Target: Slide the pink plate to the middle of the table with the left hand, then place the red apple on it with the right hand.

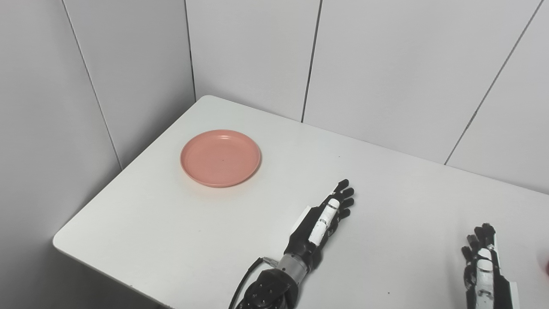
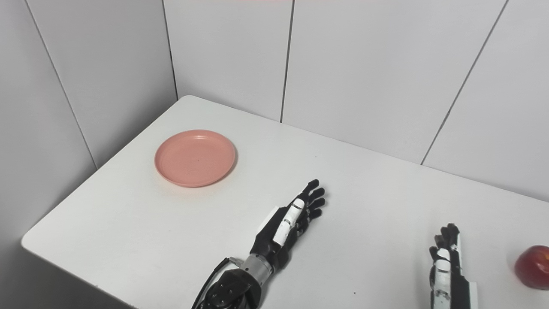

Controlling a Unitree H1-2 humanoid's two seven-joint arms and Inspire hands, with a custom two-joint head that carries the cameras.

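One pink plate (image 1: 220,158), one red apple (image 2: 533,267) — two empty hands, left hand (image 1: 321,223) and right hand (image 2: 447,266).

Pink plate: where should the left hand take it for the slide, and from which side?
Judgement: take the pink plate at its raised rim on the far-left side, fingers hooked over the lip. It lies flat and shallow on the table, empty, with no handle. The left hand is open, to its near right, so reach over and draw it back toward the middle.
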